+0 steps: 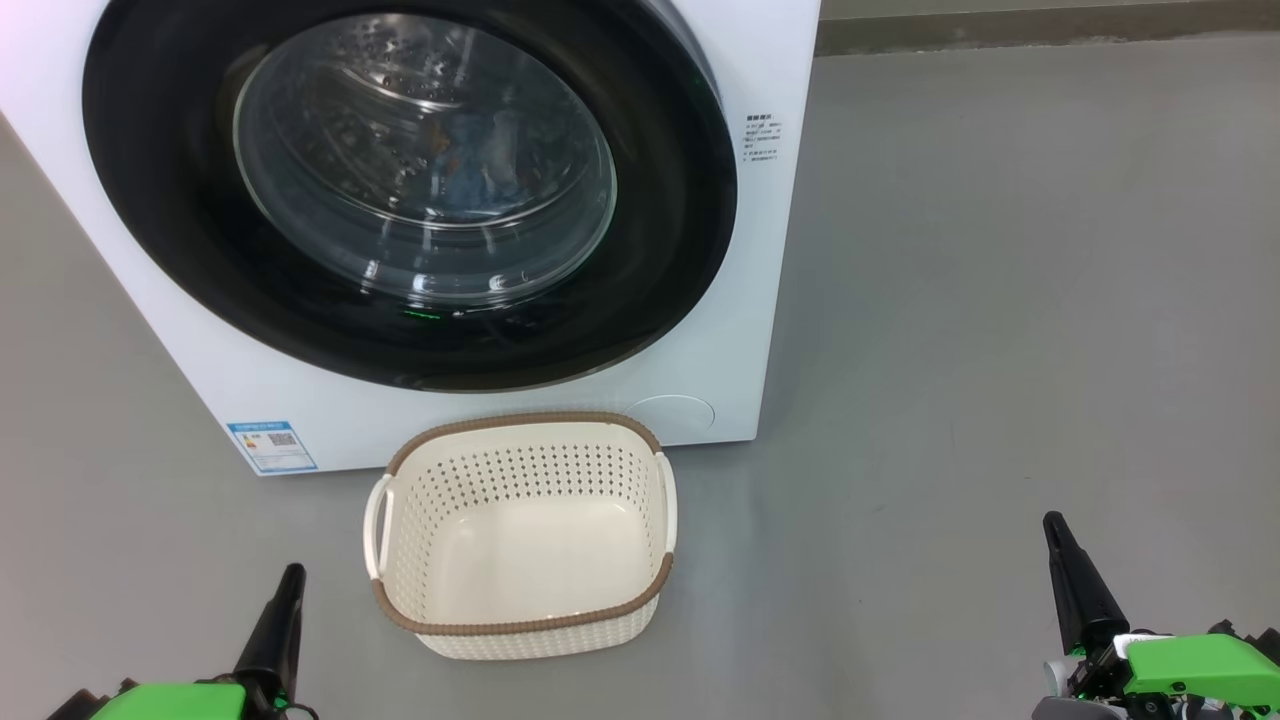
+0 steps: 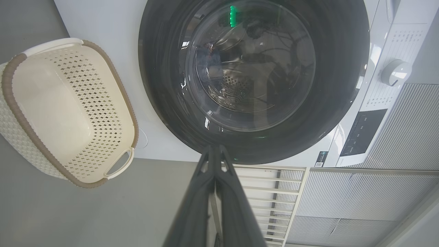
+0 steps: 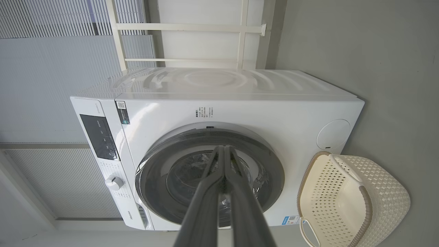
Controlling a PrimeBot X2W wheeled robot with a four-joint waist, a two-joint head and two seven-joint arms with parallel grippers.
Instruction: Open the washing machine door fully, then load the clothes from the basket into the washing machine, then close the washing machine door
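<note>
Two closed, empty grippers, left gripper (image 1: 292, 578) and right gripper (image 1: 1054, 526), had open floor (image 1: 1000, 300) around. One empty basket (image 1: 520, 416) stood beyond them, just before one washing machine (image 1: 772, 250); its door (image 1: 160, 200) was shut, bluish clothes (image 1: 470, 172) dim behind the glass.

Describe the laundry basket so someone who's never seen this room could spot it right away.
Find the big white front-loading washing machine with the round black-rimmed door. On the grey floor in front of it, below the door, sits the basket. It is small, cream-white and perforated, with a brown woven-look rim and two white side handles, and empty.
</note>
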